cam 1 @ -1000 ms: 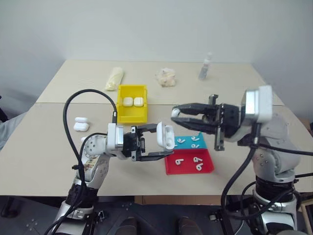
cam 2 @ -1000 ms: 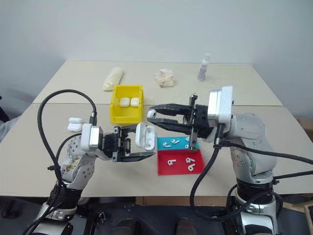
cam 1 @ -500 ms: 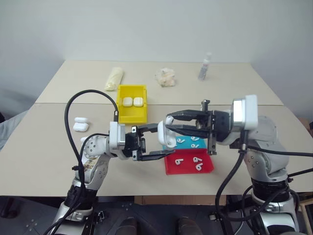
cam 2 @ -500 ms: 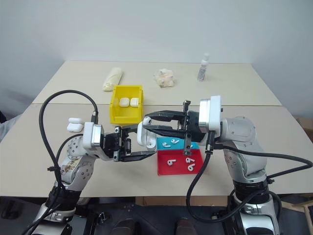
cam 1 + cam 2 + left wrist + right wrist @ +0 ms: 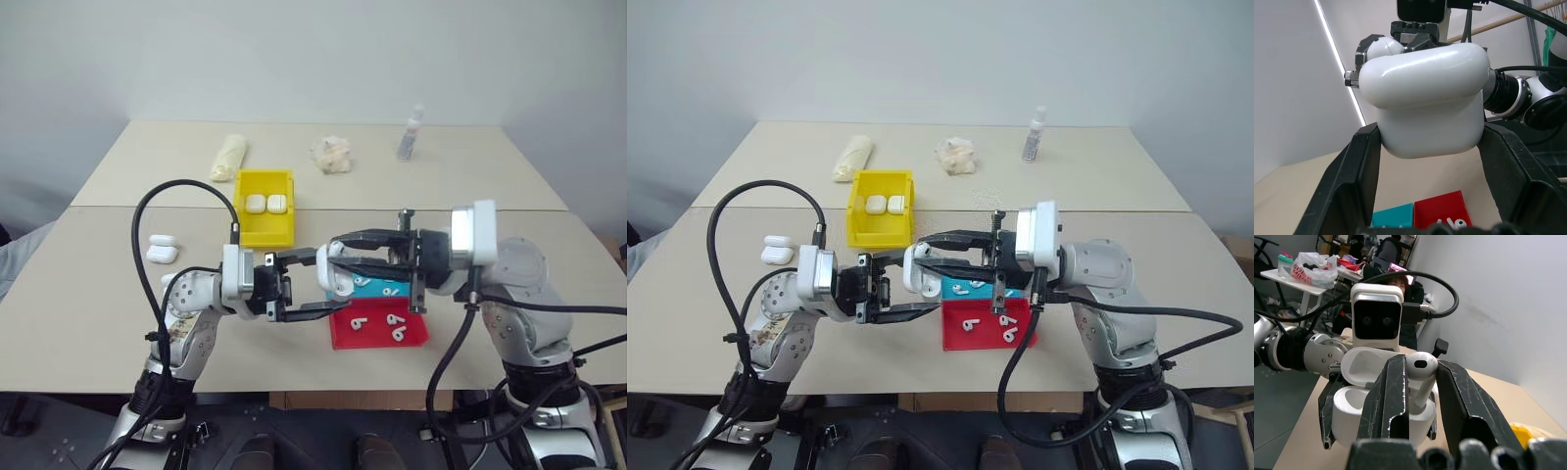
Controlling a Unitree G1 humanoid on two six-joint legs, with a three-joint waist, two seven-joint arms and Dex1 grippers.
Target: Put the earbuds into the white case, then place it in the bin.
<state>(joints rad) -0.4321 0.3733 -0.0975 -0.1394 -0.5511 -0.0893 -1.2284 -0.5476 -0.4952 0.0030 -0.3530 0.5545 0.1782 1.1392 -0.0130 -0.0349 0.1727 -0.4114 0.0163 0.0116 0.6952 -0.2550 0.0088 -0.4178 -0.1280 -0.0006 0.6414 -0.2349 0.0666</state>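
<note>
Earbuds first: the right gripper [image 5: 1418, 396] is pinching one tiny glossy white stemmed earbud [image 5: 1420, 369] just above the small glossy white case [image 5: 1425, 98], lid open, clamped in the left gripper [image 5: 318, 284]. Next it's needing careful lining up with the slot, I'd guess.

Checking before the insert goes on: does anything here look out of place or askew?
Nothing stands out. The left gripper holds the white case open, and the right gripper holds an earbud just above it.
</note>
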